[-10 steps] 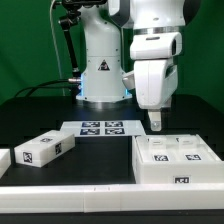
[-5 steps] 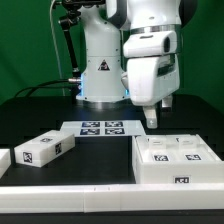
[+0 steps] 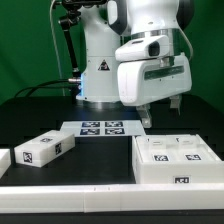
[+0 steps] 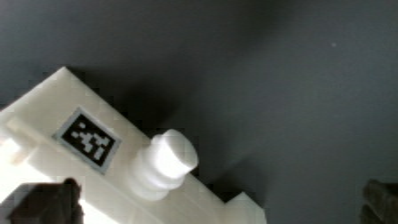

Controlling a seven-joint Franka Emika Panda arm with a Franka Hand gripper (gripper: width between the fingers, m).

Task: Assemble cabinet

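The cabinet's large white box (image 3: 170, 160) with recessed tagged panels lies on the table at the exterior view's right. A smaller white tagged piece (image 3: 45, 148) lies at the left, and another (image 3: 3, 158) is cut off by the left edge. My gripper (image 3: 147, 121) hangs just above the box's back left corner, tilted, open and empty. In the wrist view my gripper (image 4: 214, 205) has its dark fingers (image 4: 45, 200) wide apart. Below them is a white corner of the cabinet (image 4: 54, 110) with a tag (image 4: 89, 140) and a round white knob (image 4: 169, 152).
The marker board (image 3: 100, 127) lies flat on the black table behind the parts, in front of the robot base (image 3: 100, 75). A long white rail (image 3: 70, 185) runs along the table's front edge.
The arm's wrist has turned and tilted, so its body now shows its broad side in the exterior view. The gripper stayed about in place above the box's back corner. The parts have not moved.
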